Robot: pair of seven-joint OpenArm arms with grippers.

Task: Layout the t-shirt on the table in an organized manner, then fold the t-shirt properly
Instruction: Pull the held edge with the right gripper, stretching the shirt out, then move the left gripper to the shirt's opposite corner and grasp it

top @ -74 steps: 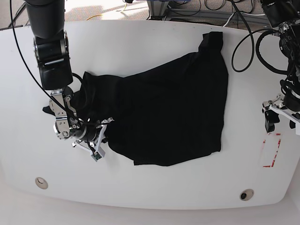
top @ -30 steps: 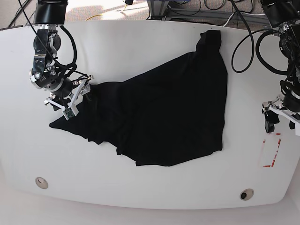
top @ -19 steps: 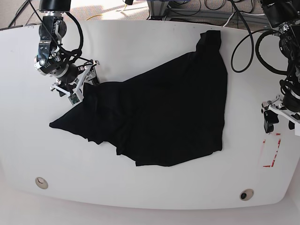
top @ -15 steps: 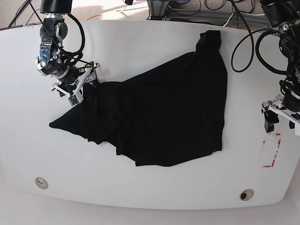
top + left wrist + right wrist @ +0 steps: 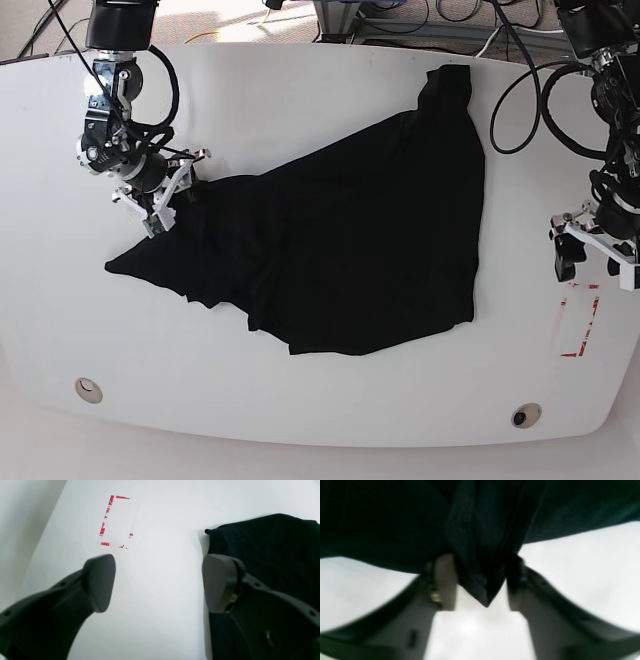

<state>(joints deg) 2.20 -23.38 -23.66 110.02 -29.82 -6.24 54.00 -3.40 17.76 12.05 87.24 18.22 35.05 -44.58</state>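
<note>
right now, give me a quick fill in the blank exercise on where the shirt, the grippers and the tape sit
1. The right gripper is closing around a bunched fold of the ____ t-shirt.
2. The left gripper hangs with its jaws ____ and nothing between them.
3. The worn tape rectangle on the table is ____ in colour.
4. In the base view, the left gripper sits on the ____ side.

Missing words: black; open; red; right

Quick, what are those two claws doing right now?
Left gripper: open, holding nothing.
Right gripper: closing on the t-shirt.
</note>
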